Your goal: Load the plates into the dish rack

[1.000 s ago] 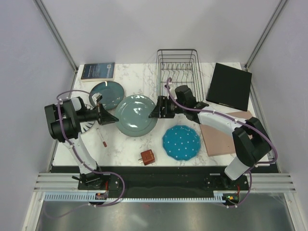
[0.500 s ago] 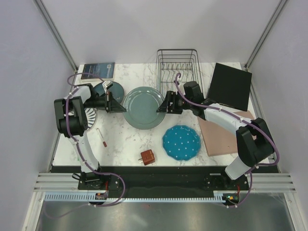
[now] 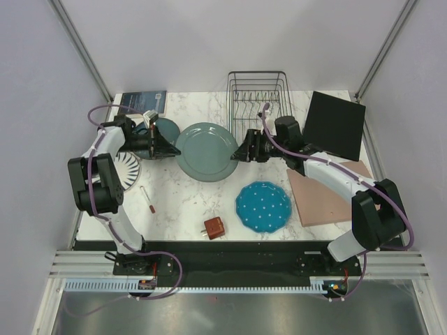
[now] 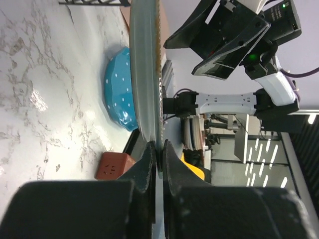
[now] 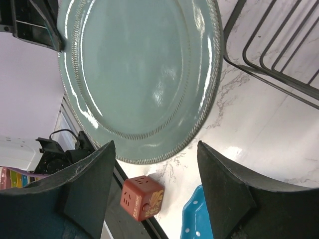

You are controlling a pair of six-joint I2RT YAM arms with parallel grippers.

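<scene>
My left gripper [image 3: 165,146] is shut on the left rim of the grey-green plate [image 3: 206,151] and holds it above the table, just left of the black wire dish rack [image 3: 257,98]. In the left wrist view the plate [image 4: 144,74] stands edge-on between my shut fingers [image 4: 149,164]. My right gripper [image 3: 242,155] is open by the plate's right rim; in the right wrist view the plate [image 5: 139,74] lies just beyond its spread fingers [image 5: 87,189]. The dark teal plate [image 3: 167,128] is partly hidden behind the left gripper. The white striped plate [image 3: 128,169] and the blue dotted plate [image 3: 262,206] lie on the table.
A red cube [image 3: 214,227] sits near the front edge and a red pen [image 3: 149,200] lies to its left. A book [image 3: 142,103] lies at the back left. A black square panel [image 3: 335,125] and a pink board [image 3: 325,195] lie at the right.
My left gripper has carried the grey-green plate back and to the right, toward the rack. My right gripper has drawn back to the right, staying open at the plate's right rim.
</scene>
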